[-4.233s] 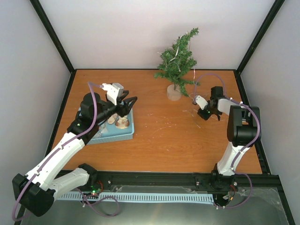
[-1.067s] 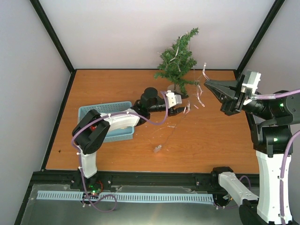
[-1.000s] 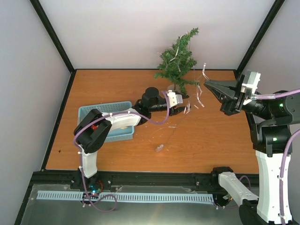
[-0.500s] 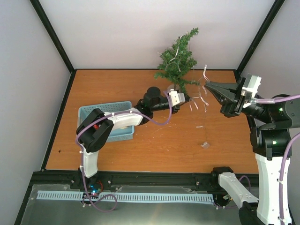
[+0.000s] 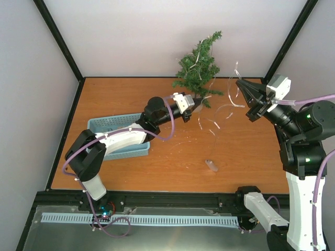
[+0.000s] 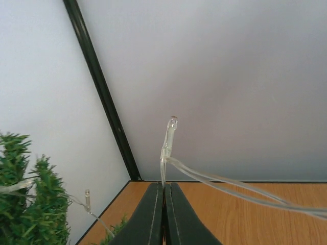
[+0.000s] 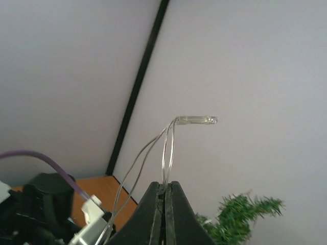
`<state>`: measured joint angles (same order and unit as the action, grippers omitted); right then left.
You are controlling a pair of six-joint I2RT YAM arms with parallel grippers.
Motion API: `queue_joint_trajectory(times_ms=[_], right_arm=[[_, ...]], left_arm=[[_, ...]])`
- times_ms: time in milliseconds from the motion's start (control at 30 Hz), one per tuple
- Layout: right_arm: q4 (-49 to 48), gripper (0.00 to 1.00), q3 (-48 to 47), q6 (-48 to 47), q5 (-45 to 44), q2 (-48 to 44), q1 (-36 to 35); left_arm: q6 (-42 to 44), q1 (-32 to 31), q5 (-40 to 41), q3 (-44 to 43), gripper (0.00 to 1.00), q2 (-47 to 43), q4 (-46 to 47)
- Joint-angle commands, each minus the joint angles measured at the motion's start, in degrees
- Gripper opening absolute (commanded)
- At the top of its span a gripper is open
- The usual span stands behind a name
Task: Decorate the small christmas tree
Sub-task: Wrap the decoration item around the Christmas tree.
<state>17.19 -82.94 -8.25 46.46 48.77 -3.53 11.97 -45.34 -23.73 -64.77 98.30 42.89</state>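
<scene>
At the far edge of the table [image 5: 157, 167], a little right of its middle, the small christmas tree [image 5: 198, 67] stands upright, its slim top leaning slightly right. A thin clear light string [image 5: 222, 107] hangs in loose loops between the two arms, and a few strands lie among the tree's branches.

The left tool [image 5: 192, 102] sits just in front of the tree's lower branches. In the left wrist view its two dark fingers are pressed together on the string, and one bulb [image 6: 172, 122] sticks up above them.

The right tool [image 5: 239, 82] is raised near the far right corner, pointing left toward the tree. Its fingers are also closed tight on the wire, with a bulb lying sideways just above the tips in the right wrist view.

A blue basket [image 5: 114, 124] lies near the left edge, partly under the left arm. A small pale piece [image 5: 211, 165] rests on the table toward the near edge, possibly the string's end.
</scene>
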Motion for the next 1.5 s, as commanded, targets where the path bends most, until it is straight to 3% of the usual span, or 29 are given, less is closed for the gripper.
queue_joint_trajectory(times_ms=[0, 233, 967, 1467], right_arm=[[4.29, 0.03, -1.33, -3.78, -8.43, 0.71, -0.16], [7.46, 0.03, -0.92, -7.82, -16.91, 3.56, -0.16], [-0.62, 0.03, -6.95, -19.59, -22.4, 17.54, -0.17], [-22.66, 0.03, -13.83, -26.85, -15.08, 29.09, -0.17]], left_arm=[[-8.76, 3.33, 1.99, 0.86, 0.01, -1.67, 2.1], [-17.6, 8.4, 1.66, -1.08, 0.01, -1.74, -0.51], [-35.52, 20.7, -4.53, -13.85, 0.01, 7.07, -8.77], [-37.8, 24.04, -6.76, -20.27, 0.01, 13.3, -9.84]])
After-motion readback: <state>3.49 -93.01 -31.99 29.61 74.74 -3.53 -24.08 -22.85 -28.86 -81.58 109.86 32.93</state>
